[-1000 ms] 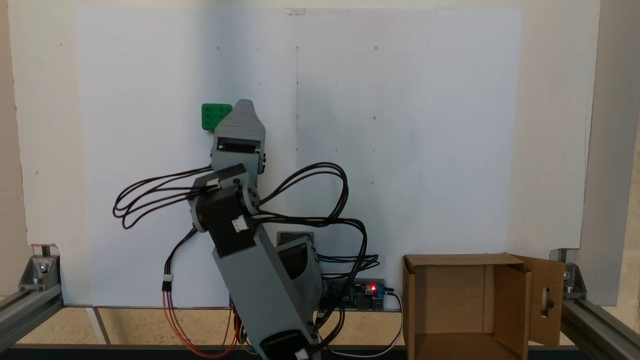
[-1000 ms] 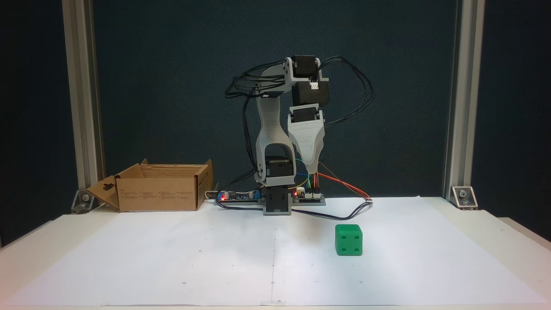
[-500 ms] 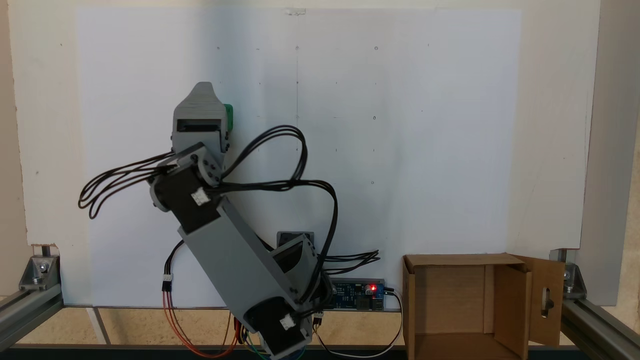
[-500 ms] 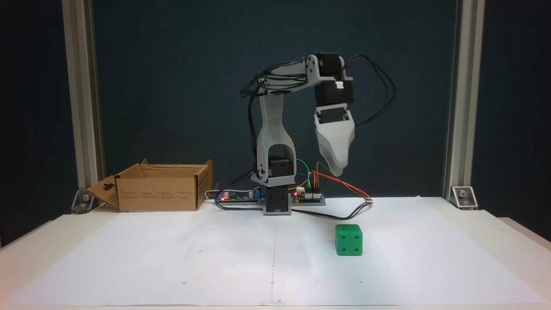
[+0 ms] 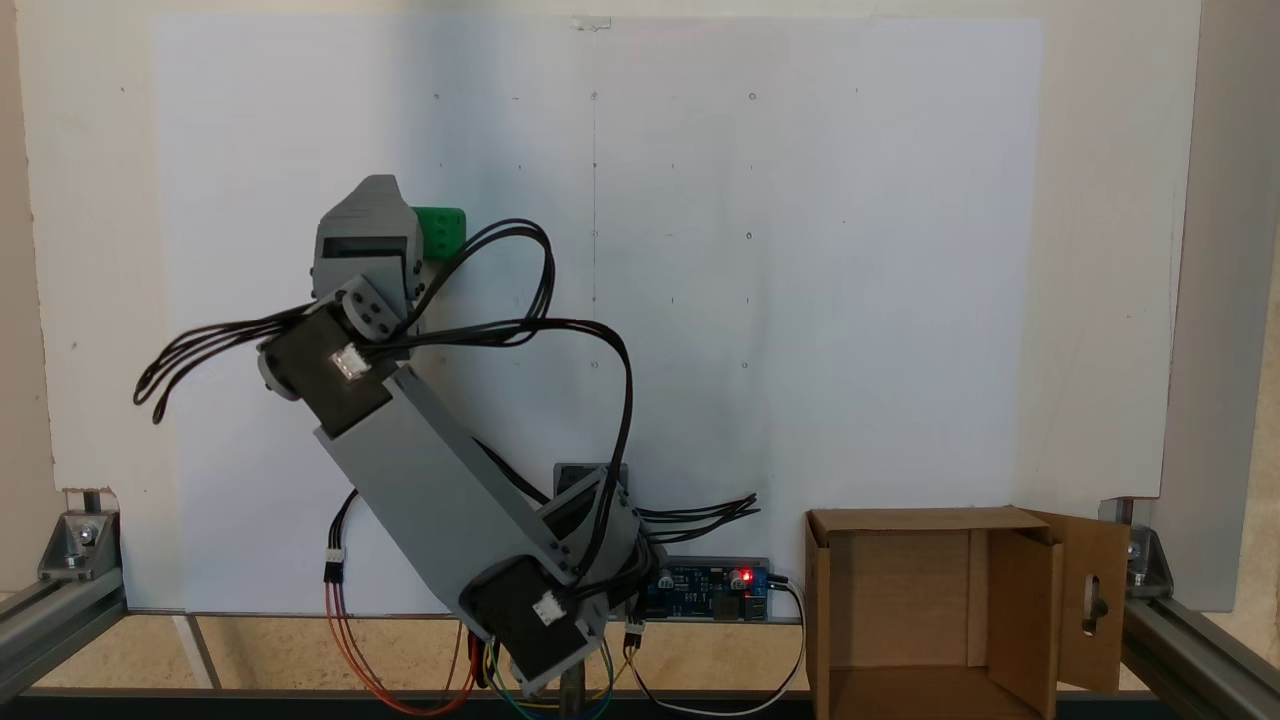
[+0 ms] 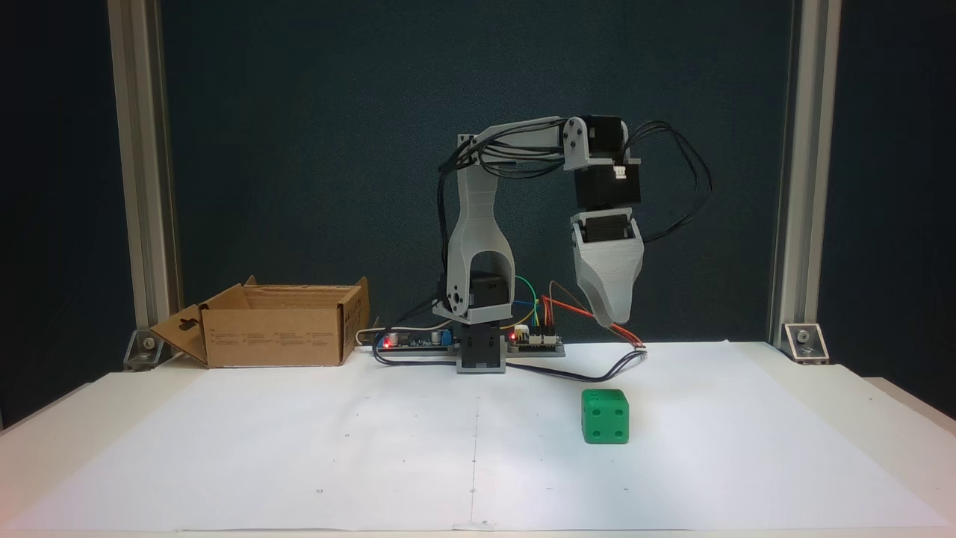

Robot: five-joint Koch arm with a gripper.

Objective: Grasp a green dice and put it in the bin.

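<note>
Workspace as you see it in both fixed views: one arm, one gripper, one die, one box. One green dice [image 6: 605, 415] rests on the white paper sheet [image 6: 373, 448] covering the table, a face with four pips turned toward the camera that looks at the arm from the front; from above, the green dice [image 5: 444, 232] is covered only at its left edge by the gripper housing, with the rest visible. One gripper [image 6: 617, 320] hangs tip-down above the paper, higher than the die and slightly to its right in the front-facing view, touching nothing. In the top-down view the gripper [image 5: 378, 184] appears just left of the die. You see a single tapered grey tip in each view, the jaws lying one behind the other, so whether they are parted or closed cannot be told; nothing is visibly held. One bin [image 6: 276, 336], a brown cardboard box with its flaps open, stands at the far left edge of the paper in the front-facing view, well apart from the die; from above, the bin [image 5: 825, 600] sits at lower right, and one flap carries a keyhole-shaped slot. One circuit board [image 5: 712, 585] with a lit red lamp lies between the arm's base and the box.
</note>
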